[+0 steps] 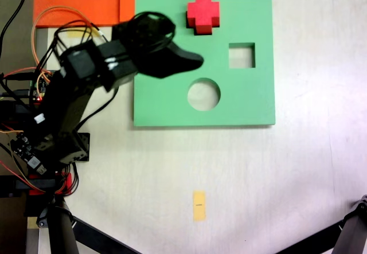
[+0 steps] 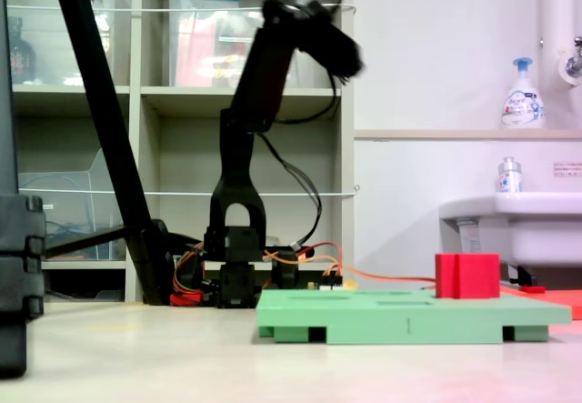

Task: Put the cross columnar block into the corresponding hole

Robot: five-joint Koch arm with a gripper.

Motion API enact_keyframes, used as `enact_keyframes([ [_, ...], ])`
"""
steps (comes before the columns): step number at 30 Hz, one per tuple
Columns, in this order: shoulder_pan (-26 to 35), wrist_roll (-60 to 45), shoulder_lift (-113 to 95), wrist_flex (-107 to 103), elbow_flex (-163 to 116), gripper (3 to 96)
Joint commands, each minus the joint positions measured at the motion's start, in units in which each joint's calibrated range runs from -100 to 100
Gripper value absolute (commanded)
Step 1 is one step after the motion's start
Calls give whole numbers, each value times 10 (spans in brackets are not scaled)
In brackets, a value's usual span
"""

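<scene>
Arm: your Koch arm (image 1: 86, 88) rises from its base at the first exterior view's left and reaches over the board's left edge; in the second exterior view it stands tall and folded, its head well above the board, so you are holding it clear of the work, not at the block.

Gripper: the gripper (image 1: 186, 60) shows as a dark blurred wedge pointing right. It holds nothing, for the red block sits apart from it. You cannot tell how wide the jaws stand; the blur hides them in both exterior views.

Board: the green foam board (image 1: 252, 102) lies flat on the pale table (image 1: 298, 174), which gives the block a level seat. A round cutout (image 1: 203, 94) and a square cutout (image 1: 241, 55) stay unfilled.

Block: the cross columnar block (image 1: 203, 13) is bright red, plus-shaped from above, matte like foam. It sits near the board's top edge in the first exterior view, right of the gripper and apart from it.

Seating: in the second exterior view the block stands upright and proud of the board's top face at the second exterior view's right. The corresponding hole is not visible as an open cutout; judge that the block stands in or over it, only partly sunk, though you cannot confirm that.
</scene>
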Motion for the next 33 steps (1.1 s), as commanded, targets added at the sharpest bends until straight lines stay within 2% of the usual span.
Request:
enact_keyframes([
  [1, -70, -67, -42, 9, 28, 550],
  [4, -112, -103, -37, -14, -32, 546],
  [7, -148, -107, -128, 52, -257, 546],
  [11, -150, -114, -371, 348, -682, 546],
  [15, -127, -117, -599, 634, -1083, 544],
  [23, -129, -192, -610, 1121, -1650, 482],
  [26, -129, -232, -610, 1136, -1650, 483],
  [30, -129, -264, -610, 969, -1650, 503],
  [33, -130, -264, -610, 956, -1650, 486],
])
